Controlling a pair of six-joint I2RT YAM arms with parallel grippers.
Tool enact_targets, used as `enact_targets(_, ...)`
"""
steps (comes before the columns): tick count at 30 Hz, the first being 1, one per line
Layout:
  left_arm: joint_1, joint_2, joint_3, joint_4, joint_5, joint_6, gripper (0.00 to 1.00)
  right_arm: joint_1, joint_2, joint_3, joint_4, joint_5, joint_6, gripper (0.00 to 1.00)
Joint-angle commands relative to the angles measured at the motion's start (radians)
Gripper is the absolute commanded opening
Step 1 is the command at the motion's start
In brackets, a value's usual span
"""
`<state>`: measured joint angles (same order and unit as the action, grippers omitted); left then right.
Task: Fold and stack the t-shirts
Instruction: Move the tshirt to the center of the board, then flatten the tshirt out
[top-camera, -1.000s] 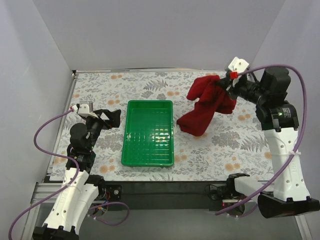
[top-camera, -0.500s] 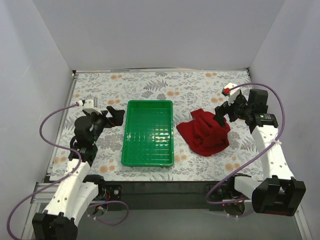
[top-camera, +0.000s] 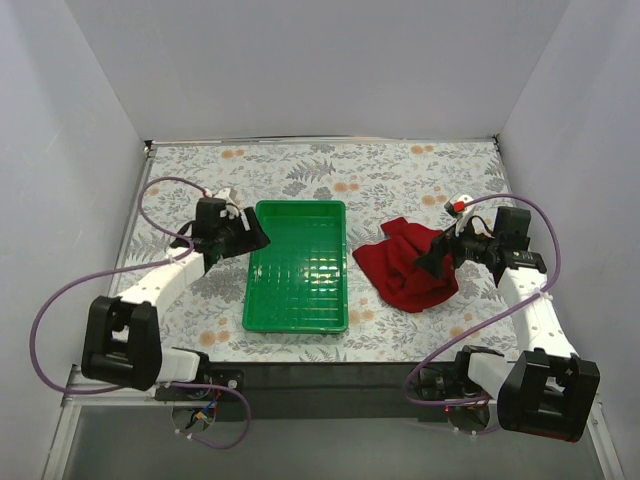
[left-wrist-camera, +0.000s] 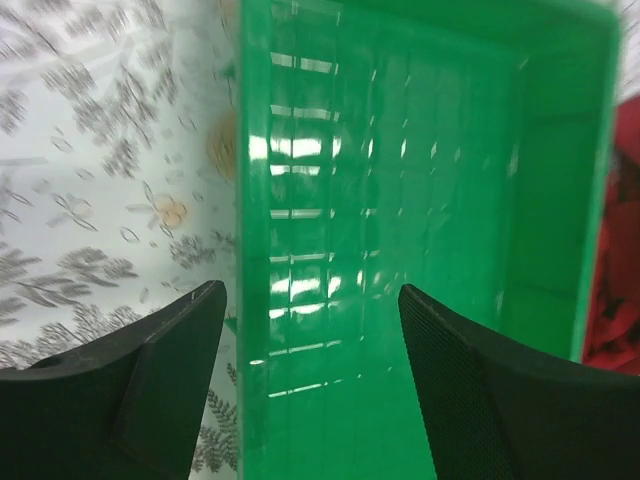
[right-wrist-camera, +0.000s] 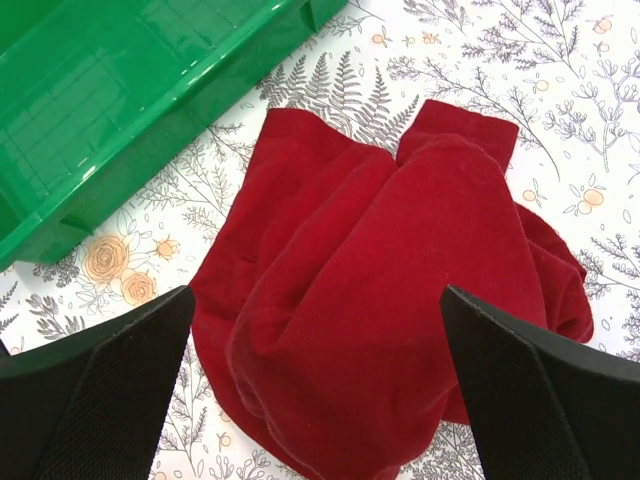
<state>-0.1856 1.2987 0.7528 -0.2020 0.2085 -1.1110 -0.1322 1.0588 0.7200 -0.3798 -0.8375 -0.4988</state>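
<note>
- We see a floral-patterned tabletop (top-camera: 300, 165) boxed in by plain grey walls, with a green tray (top-camera: 297, 322) left of the frame's centre.
- The dark red t-shirt (top-camera: 400, 278) lies crumpled on the tabletop just right of the tray, apart from it.
- The right tool (top-camera: 430, 262) hangs over the shirt's right part with its fingers spread wide and gripping nothing. Its arm reaches in from the lower right.
- The left tool (top-camera: 248, 237) stands spread at the tray's upper-left rim. Its arm stretches low from the lower left.
</note>
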Motion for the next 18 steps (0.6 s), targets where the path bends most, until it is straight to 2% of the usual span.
enact_targets(1, -0.081, 0.077, 0.065, -0.112, -0.079, 0.007, 0.64, -0.009, -0.020, 0.010, 0.047, -0.067, 0.017, 0.98)
enact_targets(4, -0.124, 0.192, 0.118, -0.204, -0.243, 0.005, 0.57, -0.010, -0.028, 0.013, 0.045, -0.069, 0.022, 0.98)
enact_targets(6, -0.124, 0.246, 0.141, -0.263, -0.350, 0.002, 0.36, -0.014, -0.039, 0.015, 0.045, -0.069, 0.025, 0.98)
enact_targets(8, -0.123, 0.252, 0.163, -0.281, -0.412, 0.003, 0.24, -0.015, -0.045, 0.015, 0.044, -0.068, 0.026, 0.98)
enact_targets(9, -0.118, 0.248, 0.172, -0.287, -0.464, 0.008, 0.11, -0.015, -0.051, 0.015, 0.044, -0.069, 0.026, 0.98)
enact_targets(10, -0.111, 0.244, 0.184, -0.292, -0.484, 0.011, 0.04, -0.017, -0.054, 0.015, 0.045, -0.069, 0.026, 0.98)
enact_targets(13, -0.039, 0.223, 0.232, -0.289, -0.550, 0.043, 0.00, -0.015, -0.069, 0.015, 0.044, -0.072, 0.028, 0.98)
enact_targets(14, 0.021, 0.218, 0.240, -0.255, -0.549, 0.069, 0.00, -0.017, -0.071, 0.016, 0.044, -0.074, 0.028, 0.98)
enact_targets(15, 0.047, 0.215, 0.250, -0.229, -0.543, 0.165, 0.00, -0.018, -0.077, 0.018, 0.042, -0.075, 0.029, 0.98)
enact_targets(18, 0.089, 0.260, 0.293, -0.157, -0.681, 0.297, 0.00, -0.017, -0.082, 0.016, 0.041, -0.087, 0.029, 0.98)
